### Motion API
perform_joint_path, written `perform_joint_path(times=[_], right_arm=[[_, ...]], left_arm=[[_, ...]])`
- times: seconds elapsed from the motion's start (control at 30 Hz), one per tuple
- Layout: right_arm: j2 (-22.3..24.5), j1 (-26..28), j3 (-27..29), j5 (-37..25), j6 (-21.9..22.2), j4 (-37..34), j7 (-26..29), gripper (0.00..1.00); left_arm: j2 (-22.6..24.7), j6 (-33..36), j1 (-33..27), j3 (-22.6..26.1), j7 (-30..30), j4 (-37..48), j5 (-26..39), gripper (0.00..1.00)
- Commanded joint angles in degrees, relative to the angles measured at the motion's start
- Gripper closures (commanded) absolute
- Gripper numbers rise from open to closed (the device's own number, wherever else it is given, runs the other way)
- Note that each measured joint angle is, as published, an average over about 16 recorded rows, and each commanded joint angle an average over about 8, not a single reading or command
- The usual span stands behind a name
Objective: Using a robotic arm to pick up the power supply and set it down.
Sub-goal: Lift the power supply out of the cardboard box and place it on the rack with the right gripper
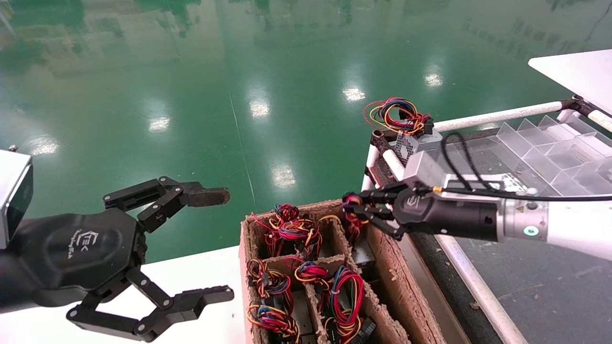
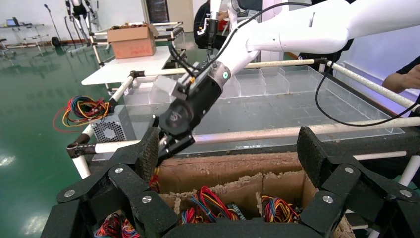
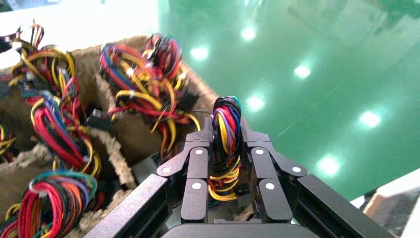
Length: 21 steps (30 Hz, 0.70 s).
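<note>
On the left, the left gripper [image 1: 217, 246] is hanging in the air over the white table [image 1: 201, 272], beside the cardboard box [image 1: 397, 286]. Its two fingers are spread wide apart and nothing is between them. One fingertip has a brown worn pad.

In the middle, the cardboard box is sitting with its paper walls making little rooms. Bundles of wires [image 1: 287, 229] in red, yellow, blue and black are poking up out of those rooms.

At the far right corner of the box, the right gripper [image 1: 356, 210] is reaching in from the right, lying almost flat and pointing to the left. Its arm is white with a green light ring [image 1: 530, 231] and a black cable [image 1: 459, 157] looping over it. The fingers are squeezing in close on the knot of wires on top of the power supply [image 3: 225, 148]. In the right wrist view the wire knot is standing up between the two fingers. The grey body of the power supply is down in the box corner under the gripper and is mostly hidden, so I cannot tell which way its long side is pointing.

Farther back on the right, another grey box [image 1: 411, 143] with small vent holes and a loose loop of wires is sitting at the corner of the rack [image 1: 497, 114] with clear trays.
</note>
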Motion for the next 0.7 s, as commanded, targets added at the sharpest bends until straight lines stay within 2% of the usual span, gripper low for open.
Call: perform_joint_path(times=[0.03,0.47,0.7], right_arm=[[0.38,0.01,0.48,0.67,-0.14,0.06,-0.32,1.0],[5.64,3.08,5.45,6.88,-0.4,8.24,1.13,1.0],[6.79,6.71,7.54,8.74,1.87,12.58,2.84,1.0]], left_arm=[[0.0,0.0,0.0,0.0,0.0,0.0,0.0,0.0],[0.0,0.0,0.0,0.0,0.0,0.0,0.0,0.0],[0.0,0.0,0.0,0.01,0.0,0.0,0.0,0.0]])
